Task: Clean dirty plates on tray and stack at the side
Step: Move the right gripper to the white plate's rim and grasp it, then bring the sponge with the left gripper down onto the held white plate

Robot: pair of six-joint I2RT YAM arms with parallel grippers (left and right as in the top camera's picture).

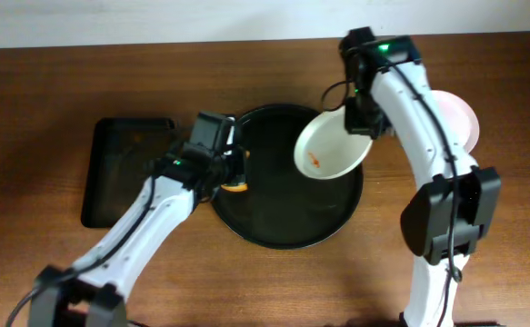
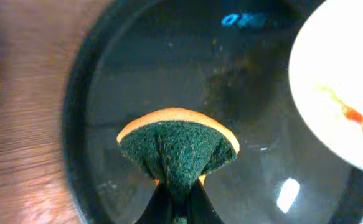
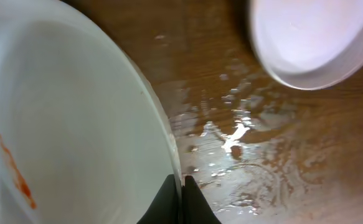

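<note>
My right gripper (image 1: 363, 120) is shut on the rim of a white plate (image 1: 330, 145) with an orange smear, holding it tilted above the right part of the round black tray (image 1: 287, 234). The right wrist view shows the jaws (image 3: 182, 182) pinching that plate's rim (image 3: 75, 130). My left gripper (image 1: 233, 173) is shut on a green and orange sponge (image 2: 178, 149) over the tray's left part (image 2: 106, 93); the smeared plate (image 2: 343, 87) is at the upper right there. A pale pink-white plate (image 1: 460, 118) lies on the table at the right, also in the right wrist view (image 3: 312, 37).
A smaller rectangular black tray (image 1: 119, 168) lies left of the round tray. The wooden table (image 3: 262, 155) under the right gripper is wet. The right arm's base stands at the lower right (image 1: 446, 218).
</note>
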